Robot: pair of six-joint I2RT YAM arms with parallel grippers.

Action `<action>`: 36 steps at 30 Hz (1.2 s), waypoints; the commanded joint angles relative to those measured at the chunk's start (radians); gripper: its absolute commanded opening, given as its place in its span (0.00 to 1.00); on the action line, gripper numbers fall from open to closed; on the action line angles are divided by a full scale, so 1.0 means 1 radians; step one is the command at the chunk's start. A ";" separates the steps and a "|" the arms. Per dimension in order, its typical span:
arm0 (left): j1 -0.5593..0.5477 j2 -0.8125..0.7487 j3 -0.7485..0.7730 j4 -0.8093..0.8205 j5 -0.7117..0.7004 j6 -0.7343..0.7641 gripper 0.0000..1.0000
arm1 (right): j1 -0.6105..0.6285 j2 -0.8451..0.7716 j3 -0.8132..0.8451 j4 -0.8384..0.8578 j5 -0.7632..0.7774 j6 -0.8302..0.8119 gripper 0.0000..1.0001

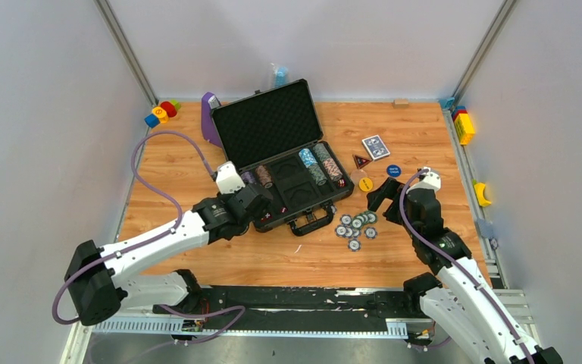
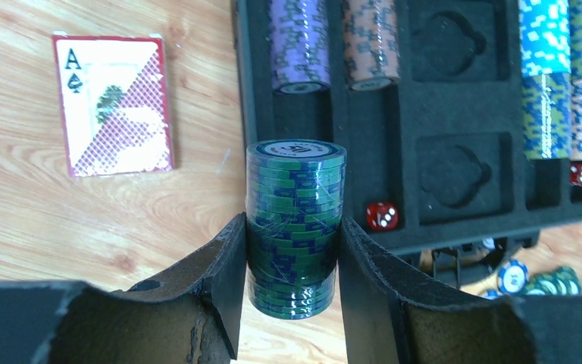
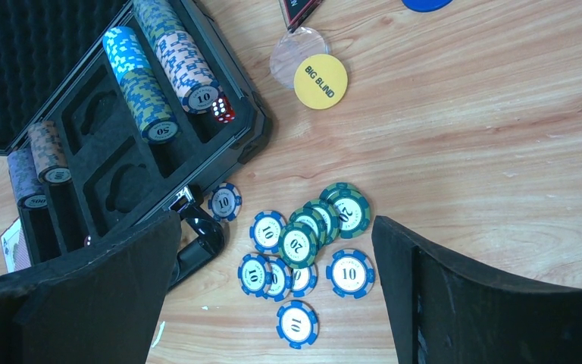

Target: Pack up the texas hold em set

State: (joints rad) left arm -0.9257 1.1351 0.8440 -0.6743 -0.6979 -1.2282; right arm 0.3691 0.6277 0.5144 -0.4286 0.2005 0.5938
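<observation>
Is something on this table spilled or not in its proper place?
Yes. Loose chips lie scattered and overlapping on the table beside the case, not stacked in its slots. The left gripper holds a green chip stack.

Dark grey hard briefcase point(image 1: 273, 125) mid-table. Green striped chip stack point(image 2: 295, 174) in left gripper point(image 2: 292, 231) at case's L edge. Loose striped poker chips point(image 1: 356, 226) just R of handle point(image 1: 311, 221); red-backed card deck point(image 2: 114, 106) L of case.

wooden table point(image 1: 424, 129), as i view it from above: open briefcase point(image 1: 265, 125) at centre; loose chips point(image 1: 356, 225) scattered off its front right corner; yellow button point(image 1: 366, 183), blue button point(image 1: 393, 171) and blue card deck point(image 1: 375, 146) to its right; red card deck point(image 2: 112, 105) near its other end; purple stand point(image 1: 209, 121) and toy blocks point(image 1: 161, 114) at back left.
</observation>
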 commanded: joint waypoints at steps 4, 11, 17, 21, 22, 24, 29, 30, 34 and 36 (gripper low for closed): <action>0.025 0.028 0.005 0.110 -0.155 -0.030 0.05 | 0.001 -0.011 -0.006 0.041 -0.001 0.023 1.00; 0.044 0.106 -0.010 0.215 -0.177 0.004 0.00 | 0.001 -0.004 -0.009 0.047 -0.004 0.024 1.00; 0.067 0.174 -0.005 0.264 -0.151 0.006 0.00 | 0.001 0.009 -0.002 0.058 -0.007 0.024 1.00; 0.083 0.215 0.004 0.278 -0.125 0.003 0.00 | 0.001 0.015 0.001 0.060 -0.008 0.020 1.00; 0.086 0.228 0.006 0.278 -0.116 -0.003 0.00 | 0.001 0.015 0.002 0.061 -0.007 0.019 1.00; 0.089 0.245 0.006 0.282 -0.105 -0.005 0.00 | 0.001 0.016 0.003 0.062 -0.009 0.017 1.00; 0.092 0.283 -0.001 0.307 -0.095 -0.011 0.00 | 0.001 0.008 -0.001 0.061 -0.016 0.016 1.00; 0.093 0.287 -0.006 0.315 -0.087 -0.010 0.00 | 0.001 0.005 -0.003 0.060 -0.018 0.017 1.00; 0.096 0.311 0.000 0.336 -0.049 -0.001 0.10 | 0.001 -0.006 -0.006 0.061 -0.021 0.014 1.00; 0.096 0.324 0.013 0.309 -0.038 -0.022 0.24 | 0.001 -0.014 -0.006 0.059 -0.026 0.014 1.00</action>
State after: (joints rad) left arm -0.8360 1.4464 0.8234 -0.4061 -0.7311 -1.2201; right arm 0.3691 0.6365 0.5049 -0.4053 0.1883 0.6044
